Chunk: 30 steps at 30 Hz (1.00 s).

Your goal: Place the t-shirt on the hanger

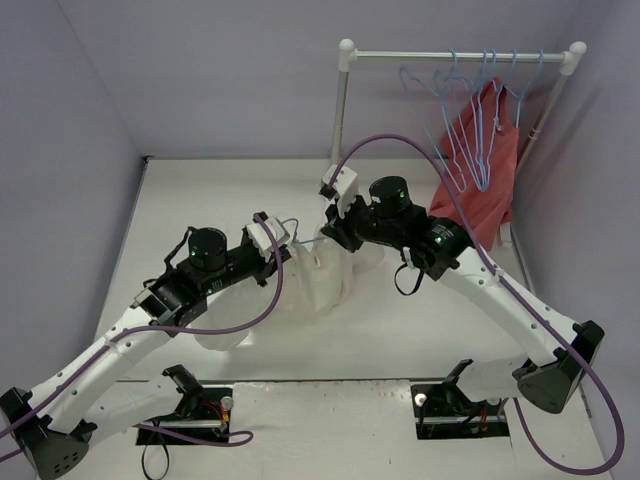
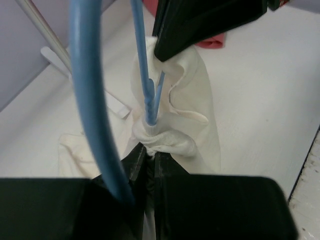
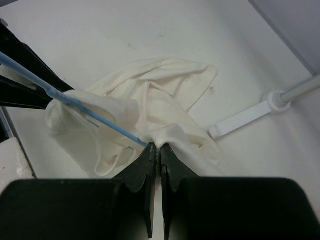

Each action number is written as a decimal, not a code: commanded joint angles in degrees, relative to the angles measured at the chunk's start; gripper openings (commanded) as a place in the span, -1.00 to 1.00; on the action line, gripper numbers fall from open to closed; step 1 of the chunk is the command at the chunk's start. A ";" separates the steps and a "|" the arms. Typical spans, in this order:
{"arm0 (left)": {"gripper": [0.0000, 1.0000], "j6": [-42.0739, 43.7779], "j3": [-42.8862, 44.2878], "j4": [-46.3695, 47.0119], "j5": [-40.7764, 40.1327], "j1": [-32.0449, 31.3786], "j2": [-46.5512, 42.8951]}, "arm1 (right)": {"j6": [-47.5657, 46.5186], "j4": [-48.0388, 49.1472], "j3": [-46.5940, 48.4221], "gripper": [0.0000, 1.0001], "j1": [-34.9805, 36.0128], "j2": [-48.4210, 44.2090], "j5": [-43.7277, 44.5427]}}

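White table (image 1: 200,200), grey walls. Rear right, a white pipe rack (image 1: 400,55) w/ spare blue wire hangers (image 1: 478,140) & a red cloth garment (image 1: 490,190). Mid-table, both arms meet over the plain cream cotton t-shirt (image 1: 315,285).

Left wrist: left claw (image 2: 150,156) pinched tight on bunched t-shirt cloth at the twisted neck of the thin light-blue wire hanger (image 2: 90,100).

Right wrist: right claw (image 3: 155,149) clamped on a t-shirt fold, hanger wire reaching its tips. Rest of the t-shirt is heaped on the table.
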 commanded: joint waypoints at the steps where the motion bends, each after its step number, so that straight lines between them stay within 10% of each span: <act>1: -1.00 -1.83 -3.18 18.65 1.64 0.48 -3.07 | 0.51 3.89 -2.09 -1.00 0.76 0.09 -2.08; 17: -1.00 -10.02 -14.03 35.10 8.86 5.69 -4.53 | 0.51 3.86 -2.64 -0.90 0.76 1.18 -3.45; 30: -1.00 -10.88 -15.08 35.65 10.95 6.71 -5.12 | 0.28 3.59 1.47 -0.38 -0.24 2.44 -3.72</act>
